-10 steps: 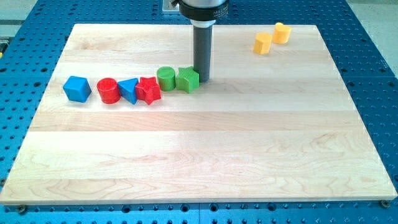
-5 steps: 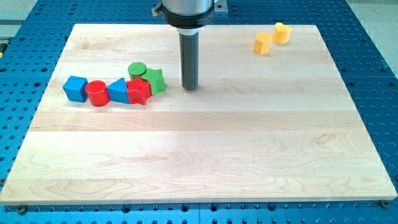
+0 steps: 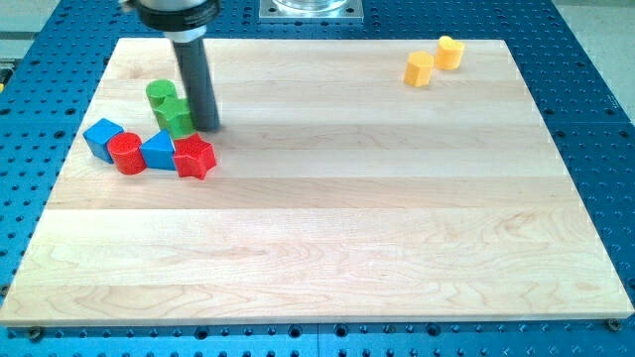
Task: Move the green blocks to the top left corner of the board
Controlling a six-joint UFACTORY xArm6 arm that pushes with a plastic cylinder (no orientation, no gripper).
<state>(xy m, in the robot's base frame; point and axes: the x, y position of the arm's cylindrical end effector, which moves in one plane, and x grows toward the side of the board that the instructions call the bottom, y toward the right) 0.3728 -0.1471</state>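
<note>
My tip (image 3: pixel 208 127), a bare rod holding nothing, touches the green star block's (image 3: pixel 175 118) right side, the green cylinder (image 3: pixel 161 95) just up-left of it; best push up-left through both, clear of the red star (image 3: pixel 194 157).

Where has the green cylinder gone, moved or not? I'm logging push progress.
Yes. The green cylinder has gone toward the view's left and slightly up, farther from the unmoved yellow blocks. My tip sits right of the green star.
</note>
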